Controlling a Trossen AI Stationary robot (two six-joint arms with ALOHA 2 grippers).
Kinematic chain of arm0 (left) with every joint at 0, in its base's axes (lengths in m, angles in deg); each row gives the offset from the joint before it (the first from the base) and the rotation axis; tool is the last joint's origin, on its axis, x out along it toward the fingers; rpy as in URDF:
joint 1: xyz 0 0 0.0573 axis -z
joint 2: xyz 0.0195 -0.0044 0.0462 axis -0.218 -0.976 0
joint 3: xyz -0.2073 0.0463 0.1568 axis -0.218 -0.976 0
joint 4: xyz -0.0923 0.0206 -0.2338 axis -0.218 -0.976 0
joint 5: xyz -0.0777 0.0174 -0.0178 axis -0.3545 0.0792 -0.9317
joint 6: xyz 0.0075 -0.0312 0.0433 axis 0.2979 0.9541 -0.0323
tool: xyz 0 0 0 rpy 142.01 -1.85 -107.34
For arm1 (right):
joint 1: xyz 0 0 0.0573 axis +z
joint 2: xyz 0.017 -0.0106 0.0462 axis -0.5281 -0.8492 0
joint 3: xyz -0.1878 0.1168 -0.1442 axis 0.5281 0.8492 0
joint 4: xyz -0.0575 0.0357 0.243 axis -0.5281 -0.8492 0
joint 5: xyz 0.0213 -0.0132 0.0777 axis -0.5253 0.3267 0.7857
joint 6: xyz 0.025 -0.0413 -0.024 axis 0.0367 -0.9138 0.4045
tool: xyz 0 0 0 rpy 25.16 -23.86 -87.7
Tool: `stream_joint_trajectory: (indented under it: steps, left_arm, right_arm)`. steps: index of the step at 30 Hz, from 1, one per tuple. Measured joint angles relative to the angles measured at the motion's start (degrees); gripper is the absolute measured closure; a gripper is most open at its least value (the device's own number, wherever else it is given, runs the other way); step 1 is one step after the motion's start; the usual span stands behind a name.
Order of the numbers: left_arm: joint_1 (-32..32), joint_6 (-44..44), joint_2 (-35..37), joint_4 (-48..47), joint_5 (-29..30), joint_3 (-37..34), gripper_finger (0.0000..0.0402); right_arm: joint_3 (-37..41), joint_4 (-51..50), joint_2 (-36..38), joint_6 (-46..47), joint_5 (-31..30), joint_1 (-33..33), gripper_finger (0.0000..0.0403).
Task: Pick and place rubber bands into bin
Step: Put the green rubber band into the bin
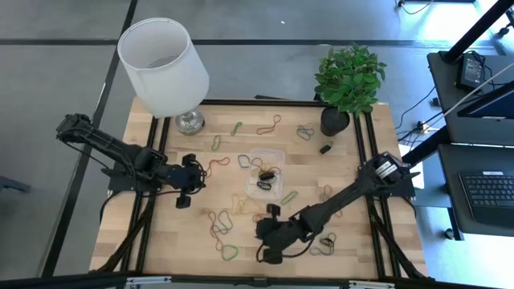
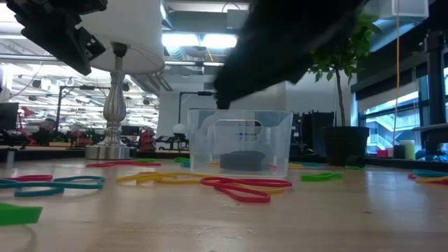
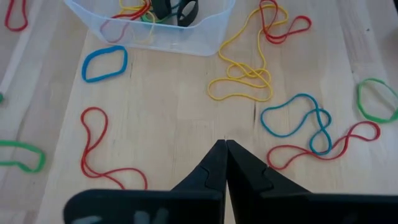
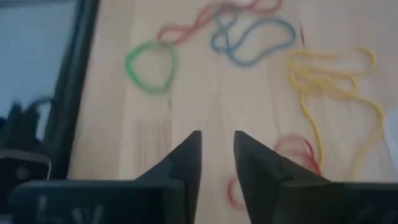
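Observation:
Rubber bands in red, yellow, blue, green and black lie scattered flat over the wooden table. The clear bin sits near the table's middle with a few bands inside. My left gripper is shut and hangs above the table left of the bin, pointing toward it, with a yellow band and a red band ahead. My right gripper is open near the table's near edge, pointing left near a red band. A green band and a blue band lie ahead of it.
A white lampshade on a metal base stands at the far left corner. A potted plant stands at the far right, with a small black block near it. The black table frame runs along the near edge beside my right gripper.

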Motion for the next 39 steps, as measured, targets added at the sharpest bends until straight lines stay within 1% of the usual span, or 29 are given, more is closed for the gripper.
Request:
stream_joint_trajectory:
  steps: [2, 7, 10, 12, 14, 16, 21, 25, 29, 33, 36, 39]
  left_arm:
    - [0.0, 0.0, 0.0, 0.0, -0.01, 0.0, 0.0398]
    - [0.0, 0.34, 0.0, 0.0, -0.37, 0.0, 0.04]
    - [0.0, 0.61, 0.0, 0.0, -0.42, 0.0, 0.0398]
    - [0.0, 0.61, 0.0, 0.0, -0.42, 0.0, 0.0399]
    - [0.0, 0.59, 0.0, 0.02, -0.42, 0.0, 0.04]
    - [0.0, 0.59, 0.0, 0.02, -0.42, 0.0, 0.04]
    - [0.0, 0.57, 0.0, 0.02, -0.44, 0.0, 0.0399]
    - [0.0, 0.55, 0.0, 0.02, -0.4, 0.0, 0.04]
    - [0.0, 0.5, 0.0, 0.01, 0.13, 0.0, 0.0399]
    - [-0.02, 0.43, 0.0, 0.07, 1.06, 0.0, 0.04]
    - [-0.1, 0.44, 0.0, 0.07, 1.84, 0.0, 0.0398]
    - [-0.15, 0.57, -0.02, 0.11, 1.95, 0.0, 0.04]
  right_arm:
    - [1.41, 1.23, 0.0, 1.2, -0.07, -0.4, 0.0284]
    - [1.55, -7.5, -0.02, 9.54, -0.15, -0.67, 0.026]
    - [0.51, -17.37, 0.07, 19.14, 0.32, -0.62, 0.0258]
    - [-0.9, -25.07, 0.14, 27.0, 2.33, -0.65, 0.0257]
    - [-2.23, -32.39, 0.17, 31.61, 5.22, -0.64, 0.0257]
    - [-3.34, -38.08, 0.17, 33.2, 7.3, -0.22, 0.0257]
    - [-3.96, -47.03, 1.38, 33.73, 6.97, 2.18, 0.0258]
    - [0.8, -46.55, 6.23, 34.4, 6.92, 2.74, 0.027]
    - [10.86, -38.04, 14.61, 34.67, 6.7, 2.28, 0.0293]
    - [21.3, -27.68, 22.81, 28.21, 6.53, 0.2, 0.031]
    - [26.41, -25.31, 26.57, 23.02, 5.83, -2.11, 0.0313]
    - [28.93, -23.72, 28.62, 18.03, 5.2, -4.89, 0.0306]
